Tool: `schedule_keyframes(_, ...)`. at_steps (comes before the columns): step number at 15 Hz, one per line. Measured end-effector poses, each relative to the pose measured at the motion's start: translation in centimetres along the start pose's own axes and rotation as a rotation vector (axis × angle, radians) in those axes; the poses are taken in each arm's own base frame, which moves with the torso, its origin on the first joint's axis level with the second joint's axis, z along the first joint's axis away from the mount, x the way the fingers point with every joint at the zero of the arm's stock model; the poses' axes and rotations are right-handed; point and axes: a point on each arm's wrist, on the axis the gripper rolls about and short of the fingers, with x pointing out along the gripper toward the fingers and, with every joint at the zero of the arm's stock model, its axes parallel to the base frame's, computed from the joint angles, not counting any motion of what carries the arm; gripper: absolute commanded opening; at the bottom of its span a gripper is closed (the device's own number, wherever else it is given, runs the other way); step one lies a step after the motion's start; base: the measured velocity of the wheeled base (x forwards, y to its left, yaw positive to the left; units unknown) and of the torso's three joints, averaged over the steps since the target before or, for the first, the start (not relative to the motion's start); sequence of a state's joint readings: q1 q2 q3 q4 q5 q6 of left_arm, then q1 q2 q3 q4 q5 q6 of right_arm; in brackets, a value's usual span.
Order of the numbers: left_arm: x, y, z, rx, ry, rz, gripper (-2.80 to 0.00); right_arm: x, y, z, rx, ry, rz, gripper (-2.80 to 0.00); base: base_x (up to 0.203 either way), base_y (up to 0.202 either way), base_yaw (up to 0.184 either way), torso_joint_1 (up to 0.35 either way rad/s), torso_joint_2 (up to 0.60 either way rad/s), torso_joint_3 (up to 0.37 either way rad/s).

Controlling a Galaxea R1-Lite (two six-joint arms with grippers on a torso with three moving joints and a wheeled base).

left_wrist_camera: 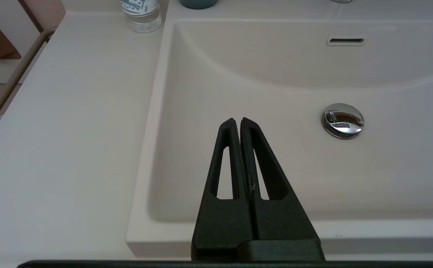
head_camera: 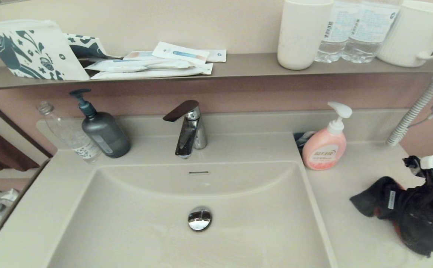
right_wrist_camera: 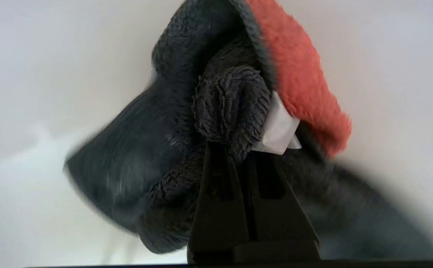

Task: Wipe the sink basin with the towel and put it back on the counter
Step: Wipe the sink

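The charcoal-grey towel (head_camera: pixel 384 201) with its orange-red reverse hangs bunched over the beige counter (head_camera: pixel 354 238), right of the sink basin (head_camera: pixel 157 230). My right gripper (head_camera: pixel 411 208) is shut on the towel; in the right wrist view its fingers (right_wrist_camera: pixel 216 178) pinch a grey fold of the towel (right_wrist_camera: pixel 231 100) beside a white label. The basin shows its chrome drain plug (head_camera: pixel 199 218) and overflow slot (head_camera: pixel 198 172). My left gripper (left_wrist_camera: pixel 237 121) is shut on nothing, hovering over the basin's front left part (left_wrist_camera: pixel 186 156); it is outside the head view.
A pink soap bottle (head_camera: pixel 326 147) stands at the basin's back right corner. A chrome faucet (head_camera: pixel 188 128), a grey pump bottle (head_camera: pixel 103 130) and a clear bottle (head_camera: pixel 71 134) stand along the back. The wall shelf (head_camera: pixel 239 67) holds cups and packets. A coiled hose (head_camera: pixel 411 113) hangs far right.
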State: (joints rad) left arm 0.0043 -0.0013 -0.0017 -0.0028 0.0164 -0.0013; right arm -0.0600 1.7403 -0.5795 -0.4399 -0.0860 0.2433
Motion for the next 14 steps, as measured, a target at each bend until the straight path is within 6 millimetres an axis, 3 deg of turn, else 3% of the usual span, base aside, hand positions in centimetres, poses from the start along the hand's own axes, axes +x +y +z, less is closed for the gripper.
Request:
schedule_keyframes(5,0.0,0.0,0.0,0.000,0.000,0.000,-2.80,-3.2,6.9,-4.0,-0.074,0.120,0.118,-2.80,0.000,0.000,0.000,0.000,0.00,0.000)
schedule_keyframes(8,0.0,0.0,0.0,0.000,0.000,0.000,-2.80,-6.0,9.5,-6.5,-0.145,0.197,0.174,-2.80,0.000,0.000,0.000,0.000,0.00,0.000)
schedule_keyframes(11,0.0,0.0,0.0,0.000,0.000,0.000,-2.80,-8.2,9.5,-7.8,-0.217,0.272,0.175,-2.80,0.000,0.000,0.000,0.000,0.00,0.000)
schedule_keyframes(14,0.0,0.0,0.0,0.000,0.000,0.000,-2.80,-8.0,7.6,-6.7,-0.175,0.253,0.119,-2.80,0.000,0.000,0.000,0.000,0.00,0.000)
